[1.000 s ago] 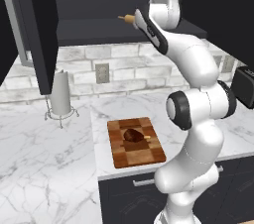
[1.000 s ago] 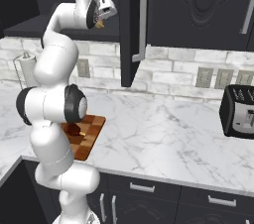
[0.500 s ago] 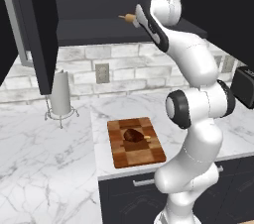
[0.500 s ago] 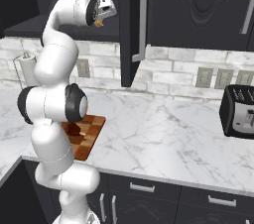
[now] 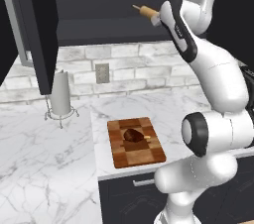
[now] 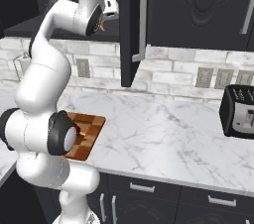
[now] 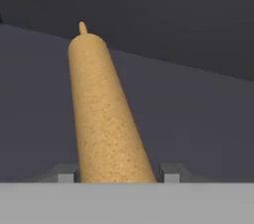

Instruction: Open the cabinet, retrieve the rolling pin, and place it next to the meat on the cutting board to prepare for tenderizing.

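Note:
The cabinet (image 5: 34, 25) stands open, its left door swung out toward me. High in front of its dark shelf my gripper (image 5: 158, 18) is shut on the rolling pin (image 5: 144, 11), a tan wooden cylinder that points left out of the fingers. In the hand view the rolling pin (image 7: 104, 114) runs away from me between both fingertips (image 7: 171, 172), over the cabinet's dark floor. On the counter below lies the checkered cutting board (image 5: 136, 141) with the small reddish-brown meat (image 5: 133, 135) at its middle. In the right base view the gripper (image 6: 101, 22) hangs just left of the open cabinet door (image 6: 130, 25).
A paper towel roll on a wire stand (image 5: 60, 94) sits on the marble counter left of the board. A dark toaster (image 6: 240, 111) stands at the far right of the counter. The open door edge (image 6: 141, 17) juts out near the hand. Drawers with horizontal handles (image 6: 144, 188) run below.
My gripper, still holding the rolling pin, has shifted a little to the right and up in the left base view, away from the cabinet's inside. Board and meat have not moved.

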